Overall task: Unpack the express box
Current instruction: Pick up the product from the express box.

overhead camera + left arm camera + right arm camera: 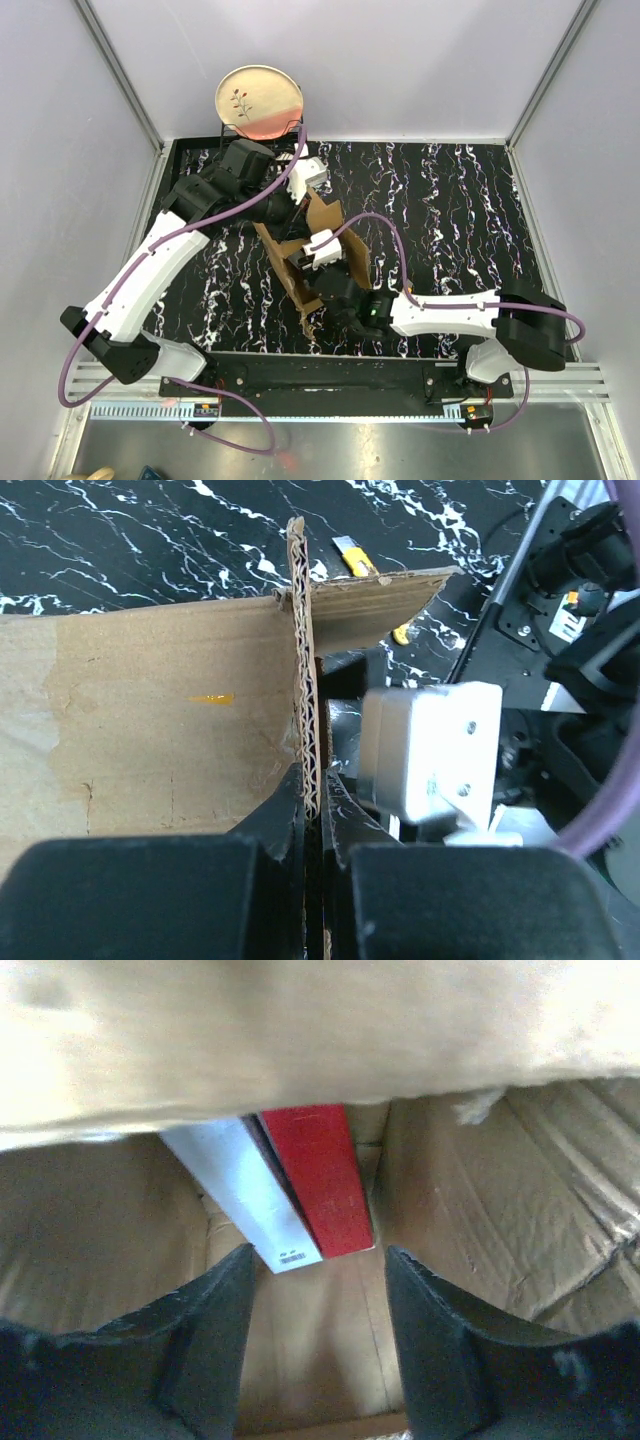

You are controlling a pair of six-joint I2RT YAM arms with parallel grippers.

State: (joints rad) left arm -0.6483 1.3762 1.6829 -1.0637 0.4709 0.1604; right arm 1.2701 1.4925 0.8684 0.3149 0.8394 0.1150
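Two robot arms are pictured at a brown cardboard box (318,262), placed near the middle of the black marbled counter (450,220) with its flaps open. One flap (309,680) is clamped by its corrugated edge in the closed left jaws. The right jaws are seen inside the box, parted partway and empty, with a red-and-white package (320,1180) lying just beyond their tips.

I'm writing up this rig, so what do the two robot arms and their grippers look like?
The left arm and right arm have white shells with black joints and bases. A purple cable loops along each. The left gripper and right gripper have broad, matte black fingers.
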